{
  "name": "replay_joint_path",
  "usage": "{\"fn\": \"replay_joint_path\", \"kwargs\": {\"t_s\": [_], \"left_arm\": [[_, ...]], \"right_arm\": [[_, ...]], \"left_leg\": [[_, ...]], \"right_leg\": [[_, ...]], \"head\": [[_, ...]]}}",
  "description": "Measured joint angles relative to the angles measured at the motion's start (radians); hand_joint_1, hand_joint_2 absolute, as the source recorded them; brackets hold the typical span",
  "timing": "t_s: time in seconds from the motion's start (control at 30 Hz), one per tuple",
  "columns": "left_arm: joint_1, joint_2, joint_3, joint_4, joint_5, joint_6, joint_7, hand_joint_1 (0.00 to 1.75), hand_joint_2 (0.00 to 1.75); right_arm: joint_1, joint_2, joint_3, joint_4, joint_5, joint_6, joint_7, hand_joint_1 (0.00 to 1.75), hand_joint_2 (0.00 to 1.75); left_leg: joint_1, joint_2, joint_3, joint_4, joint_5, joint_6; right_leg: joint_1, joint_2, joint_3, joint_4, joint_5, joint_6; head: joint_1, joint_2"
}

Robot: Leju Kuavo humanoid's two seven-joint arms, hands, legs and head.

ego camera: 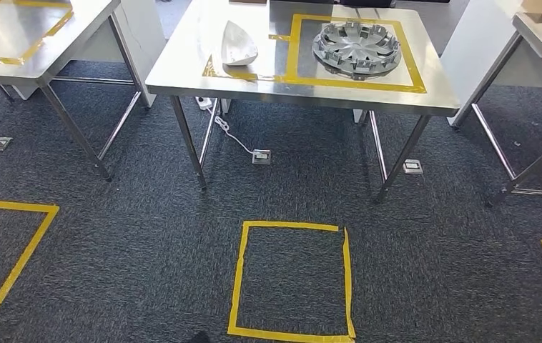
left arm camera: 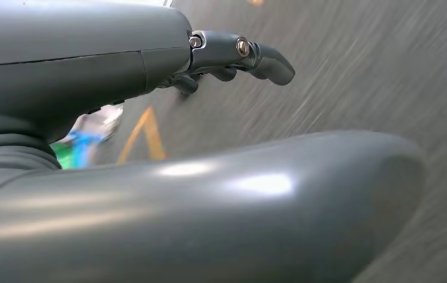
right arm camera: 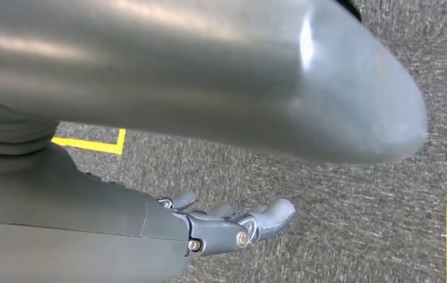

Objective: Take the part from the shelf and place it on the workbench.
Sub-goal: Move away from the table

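A grey hubcap (ego camera: 357,47) lies inside a yellow tape square on the steel workbench (ego camera: 182,71), beside a silver curved panel (ego camera: 238,44). Left hand (left arm camera: 233,56) and right hand (right arm camera: 227,227) hang over carpet, fingers loosely apart, holding nothing

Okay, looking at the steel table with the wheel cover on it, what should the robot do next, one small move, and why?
Probably step forward to the yellow floor square before reaching. The table with the round wheel cover and the curved silver part lies well ahead across carpet. The left hand and right hand hang over the floor, holding nothing.
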Motion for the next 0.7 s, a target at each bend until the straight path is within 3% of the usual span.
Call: {"fn": "replay_joint_path", "kwargs": {"t_s": [0.07, 0.1, 0.2, 0.3, 0.47, 0.6, 0.7], "left_arm": [[0.034, 0.003, 0.027, 0.006, 0.016, -0.007, 0.020, 0.00, 1.31], [0.048, 0.003, 0.041, 0.008, 0.025, 0.002, 0.023, 0.00, 1.75], [0.071, 0.003, 0.082, 0.012, 0.053, 0.057, 0.011, 0.00, 1.75], [0.080, 0.002, 0.120, 0.012, 0.078, 0.169, -0.019, 0.00, 1.75], [0.088, -0.003, 0.187, 0.012, 0.134, 0.325, -0.089, 0.00, 1.75], [0.094, -0.019, 0.252, 0.012, 0.195, 0.432, -0.125, 0.00, 1.75], [0.099, -0.033, 0.302, 0.011, 0.254, 0.462, -0.126, 0.00, 1.75]], "right_arm": [[0.001, 0.000, -0.001, 0.000, -0.002, 0.000, 0.001, 0.00, 0.00], [0.001, 0.000, -0.002, 0.000, -0.005, 0.001, 0.002, 0.00, 0.44], [0.002, 0.001, -0.006, 0.000, -0.013, 0.006, 0.000, 0.00, 1.75], [0.002, 0.004, -0.013, 0.000, -0.022, 0.000, -0.006, 0.00, 1.75], [0.002, 0.006, -0.025, 0.000, -0.026, -0.016, -0.006, 0.00, 1.75], [0.002, 0.011, -0.030, 0.000, -0.031, -0.096, -0.035, 0.00, 1.75], [0.006, 0.013, -0.022, -0.001, -0.044, -0.158, -0.052, 0.00, 1.75]], "left_leg": [[-0.001, 0.001, -0.003, 0.001, 0.002, 0.004], [-0.001, 0.002, -0.004, 0.001, 0.003, 0.006], [-0.002, 0.001, -0.008, 0.002, 0.005, 0.008], [-0.002, 0.002, -0.010, 0.002, 0.007, 0.008], [-0.002, 0.001, -0.011, 0.002, 0.010, 0.004], [0.000, 0.001, -0.012, 0.001, 0.012, 0.002], [0.000, 0.001, -0.012, 0.001, 0.012, 0.001]], "right_leg": [[-0.001, 0.001, -0.001, -0.004, 0.006, 0.010], [-0.001, 0.002, -0.002, -0.006, 0.008, 0.014], [-0.002, 0.001, -0.004, -0.008, 0.014, 0.027], [-0.002, 0.001, -0.006, -0.008, 0.017, 0.034], [-0.001, 0.001, -0.009, -0.005, 0.018, 0.035], [0.000, 0.001, -0.010, -0.004, 0.019, 0.033], [0.000, 0.001, -0.011, -0.003, 0.019, 0.033]], "head": [[0.000, 0.000], [0.000, 0.000], [0.000, 0.000], [0.000, 0.000], [0.000, 0.000], [0.000, 0.000], [0.000, 0.000]]}}
